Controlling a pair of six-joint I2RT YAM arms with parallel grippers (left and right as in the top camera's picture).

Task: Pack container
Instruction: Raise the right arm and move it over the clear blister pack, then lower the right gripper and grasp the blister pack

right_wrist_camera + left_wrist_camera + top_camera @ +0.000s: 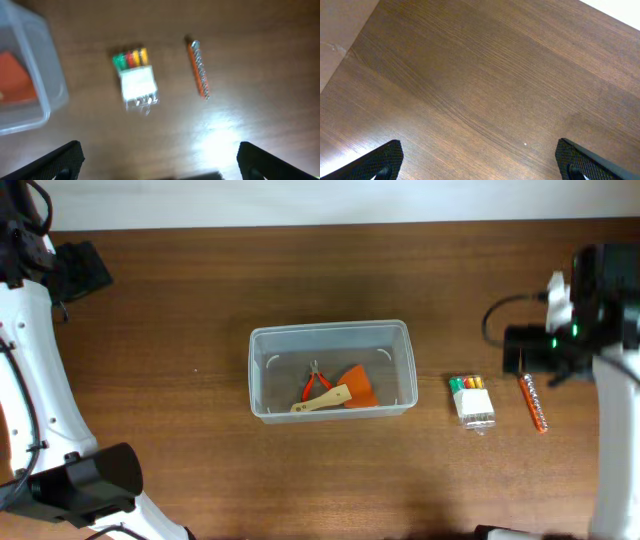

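The clear plastic container stands at the table's middle and holds red-handled pliers and an orange scraper with a wooden handle. Its corner shows in the right wrist view. A small clear pack of coloured pieces and an orange-handled drill bit lie right of it, also in the right wrist view: the pack, the bit. My right gripper is open and empty above them. My left gripper is open and empty over bare wood at the far left.
The right arm hangs over the table's right edge above the drill bit. The left arm runs along the left edge. A pale wall strip borders the table's far side.
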